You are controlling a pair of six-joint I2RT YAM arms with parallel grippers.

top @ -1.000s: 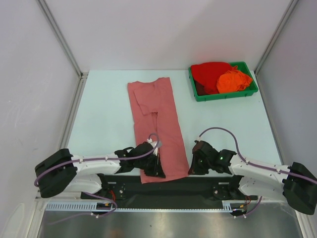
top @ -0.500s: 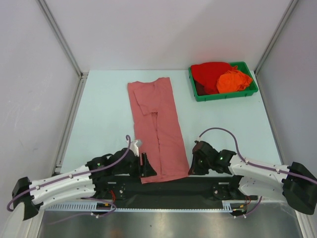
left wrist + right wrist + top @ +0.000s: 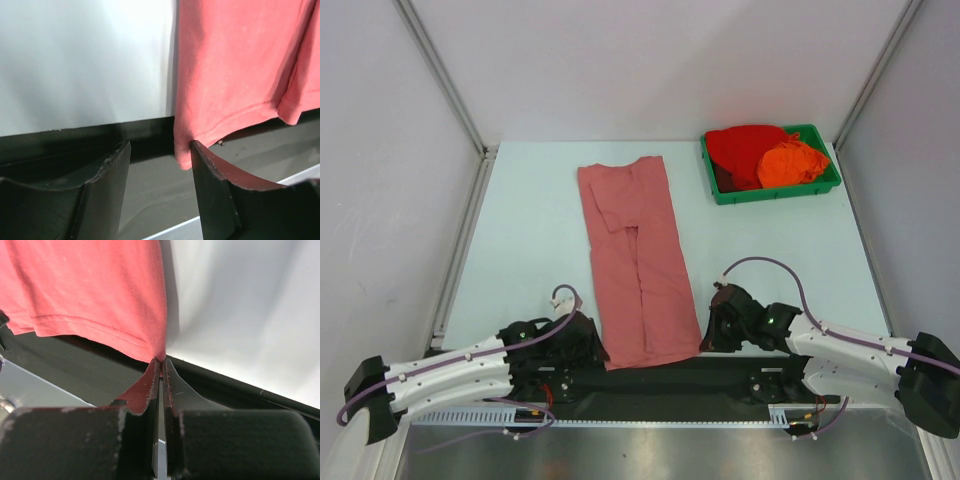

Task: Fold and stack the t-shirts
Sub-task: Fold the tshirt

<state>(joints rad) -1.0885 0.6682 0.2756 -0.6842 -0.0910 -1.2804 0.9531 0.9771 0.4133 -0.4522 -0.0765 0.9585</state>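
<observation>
Trouble lay in the lopsided hold: right claw [image 3: 161, 361] pinched one corner of the pink shirt [image 3: 638, 260], left claw [image 3: 160, 147] gaped empty beside the hem; any pull could skew the fold.

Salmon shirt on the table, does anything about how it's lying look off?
Slightly. The salmon t-shirt has its near hem overhanging the front edge of the table, and only its right corner is pinched, by the right gripper. The left gripper stands open beside the left corner. The strip also lies a bit tilted.

Robotics lab cell: white panel walls [image 3: 650, 60], aluminium posts [image 3: 441, 75], left arm [image 3: 450, 365] and right arm [image 3: 850, 345] bolted at a worktop [image 3: 530, 250].
</observation>
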